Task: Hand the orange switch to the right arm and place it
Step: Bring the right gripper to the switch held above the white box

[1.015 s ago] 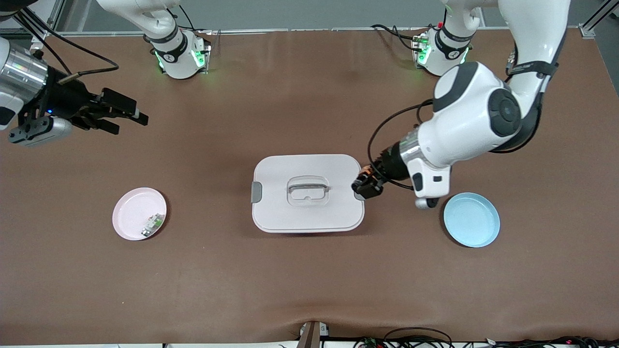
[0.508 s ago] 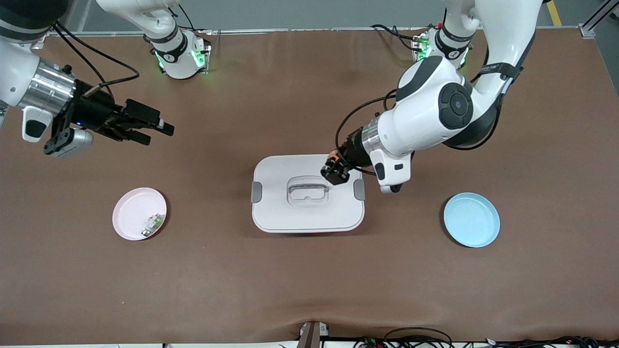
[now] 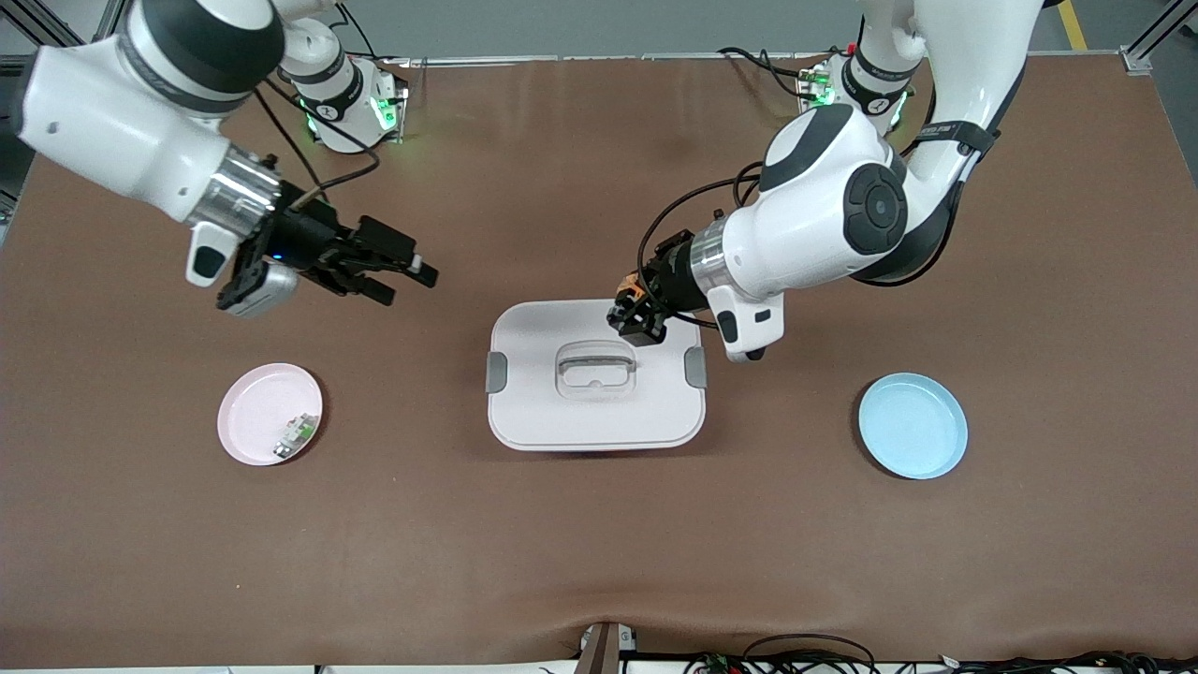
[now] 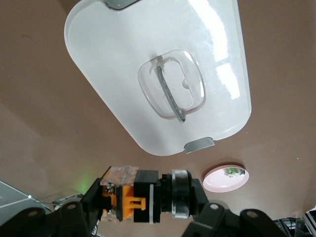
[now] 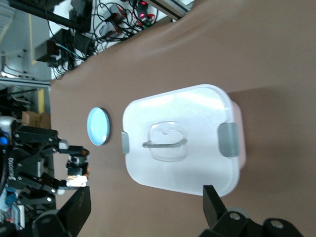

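Note:
The orange switch point(image 4: 140, 196) is a small black part with orange bands, held lengthwise between the fingers of my left gripper point(image 4: 143, 202). In the front view the left gripper point(image 3: 639, 320) holds the orange switch point(image 3: 630, 292) over the white lidded box point(image 3: 595, 412), above the box's edge toward the bases. My right gripper point(image 3: 412, 276) is open and empty, up in the air over bare table between the box and the right arm's end. In the right wrist view its fingers point(image 5: 79, 207) stand wide apart, and the left gripper with the switch point(image 5: 78, 170) shows farther off.
A pink plate point(image 3: 253, 421) holding a small white-and-green part point(image 3: 296, 435) lies toward the right arm's end. A blue plate point(image 3: 913, 426) lies toward the left arm's end. The box has grey clips point(image 3: 496, 373) and a lid handle point(image 3: 596, 360).
My left gripper carried the switch from the box's end clip to over the lid's edge toward the bases. My right gripper swung in from the table's end toward the box, staying open.

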`<state>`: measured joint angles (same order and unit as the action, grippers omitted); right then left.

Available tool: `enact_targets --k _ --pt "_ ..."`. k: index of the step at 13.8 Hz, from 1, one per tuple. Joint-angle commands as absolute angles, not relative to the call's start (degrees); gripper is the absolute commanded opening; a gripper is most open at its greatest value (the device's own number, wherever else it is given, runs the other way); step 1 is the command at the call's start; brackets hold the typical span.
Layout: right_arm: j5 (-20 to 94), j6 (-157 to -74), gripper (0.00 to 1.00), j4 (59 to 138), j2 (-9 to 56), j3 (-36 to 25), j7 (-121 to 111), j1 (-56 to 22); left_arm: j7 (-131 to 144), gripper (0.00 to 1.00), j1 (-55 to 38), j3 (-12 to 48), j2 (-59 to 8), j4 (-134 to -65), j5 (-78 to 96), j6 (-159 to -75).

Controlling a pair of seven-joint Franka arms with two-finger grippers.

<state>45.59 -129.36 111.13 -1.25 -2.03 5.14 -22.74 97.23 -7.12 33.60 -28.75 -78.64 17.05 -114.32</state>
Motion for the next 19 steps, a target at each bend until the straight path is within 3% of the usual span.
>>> enact_targets --k 1,4,10,19 --pt "53.66 -137.16 1.00 113.82 -1.42 -2.64 6.24 -28.45 99.31 0.02 -7.56 33.66 -29.27 -77.08 17.93 -112.76" --pt "60.62 -144.47 1.00 113.82 2.27 -2.64 6.15 -35.22 99.40 0.02 -8.09 33.49 -29.27 -77.08 17.93 -112.76" --pt "76.71 -149.32 1.00 111.36 8.96 -2.72 6.15 -44.20 99.40 0.02 -8.17 33.49 -29.27 -77.08 17.84 -112.76" --pt "83.94 -150.29 1.00 109.25 9.49 -3.08 6.15 -43.34 99.40 0.02 -8.17 33.49 -29.27 -77.08 17.75 -112.76"
